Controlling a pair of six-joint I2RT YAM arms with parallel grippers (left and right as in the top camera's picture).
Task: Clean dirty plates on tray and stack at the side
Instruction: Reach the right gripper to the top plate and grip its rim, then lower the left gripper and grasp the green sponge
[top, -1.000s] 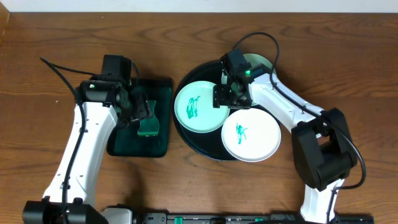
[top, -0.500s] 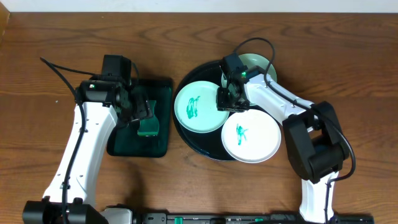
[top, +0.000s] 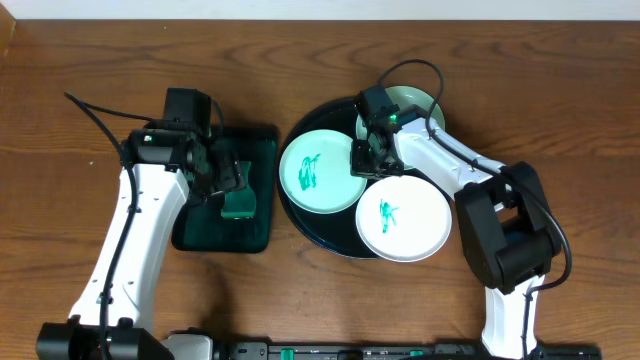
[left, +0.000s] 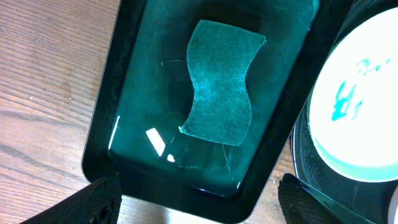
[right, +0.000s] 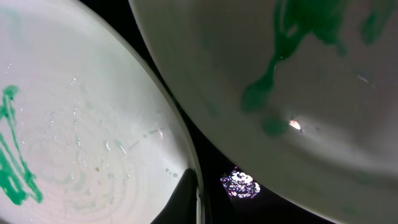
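Brown bench (top: 80, 60) carries the tray (top: 306, 226); your right hand (top: 366, 160) is low at the inner rim of the smeared plate (top: 315, 172), and its grip I cannot tell. Left hand (top: 230, 183) hangs open over the sponge (top: 238, 205).

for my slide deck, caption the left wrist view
Green sponge lying in the dark green tray, a smeared plate alongside.

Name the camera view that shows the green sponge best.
Left wrist: the wavy-edged green sponge lies whole and unobstructed in the rectangular dark green tray. Overhead shows it small, partly covered by the left gripper. The right wrist view shows only white plates, no sponge.
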